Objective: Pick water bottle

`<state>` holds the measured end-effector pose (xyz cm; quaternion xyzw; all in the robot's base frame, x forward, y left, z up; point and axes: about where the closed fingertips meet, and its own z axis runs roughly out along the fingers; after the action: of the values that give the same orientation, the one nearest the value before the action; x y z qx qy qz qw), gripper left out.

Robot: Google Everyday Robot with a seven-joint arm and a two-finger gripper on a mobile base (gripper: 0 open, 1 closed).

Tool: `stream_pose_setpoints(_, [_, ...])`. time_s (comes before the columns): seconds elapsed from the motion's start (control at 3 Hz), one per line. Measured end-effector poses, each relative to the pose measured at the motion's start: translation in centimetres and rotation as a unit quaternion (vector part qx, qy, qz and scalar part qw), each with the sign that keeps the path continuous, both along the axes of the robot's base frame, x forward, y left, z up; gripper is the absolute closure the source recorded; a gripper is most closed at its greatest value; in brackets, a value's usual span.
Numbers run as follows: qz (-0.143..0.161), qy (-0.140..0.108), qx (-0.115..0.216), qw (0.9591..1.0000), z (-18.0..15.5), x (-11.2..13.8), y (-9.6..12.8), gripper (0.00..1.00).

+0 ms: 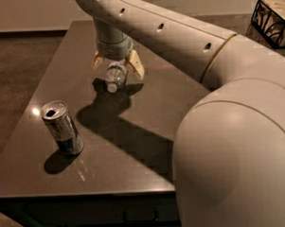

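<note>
The water bottle (115, 75) is small and made of clear, crinkly plastic, with a white cap and a pale band around its body. It sits on the far half of the dark table (134, 149), lying on its side, with its cap end pointing toward the near edge. It rests on the surface. The pincer (118, 69) hangs directly over it, its two tan fingers (136, 66) spread to either side of the bottle's body.
</note>
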<state>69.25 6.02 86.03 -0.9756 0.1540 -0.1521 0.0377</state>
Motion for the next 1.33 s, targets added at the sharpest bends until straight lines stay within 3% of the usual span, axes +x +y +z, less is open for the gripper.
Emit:
stream_pose_setpoints(0.67, [0.019,0.008,-0.001,0.9998,-0.3,-0.1,0.8,0.62])
stream_pose_setpoints(1.0, [0.021,-0.001,0.003,0.9998,0.5,-0.3,0.7,0.86])
stream_pose_setpoints(1.33, [0.027,-0.021,0.011,0.9993,3.0,-1.0,0.6,1.0])
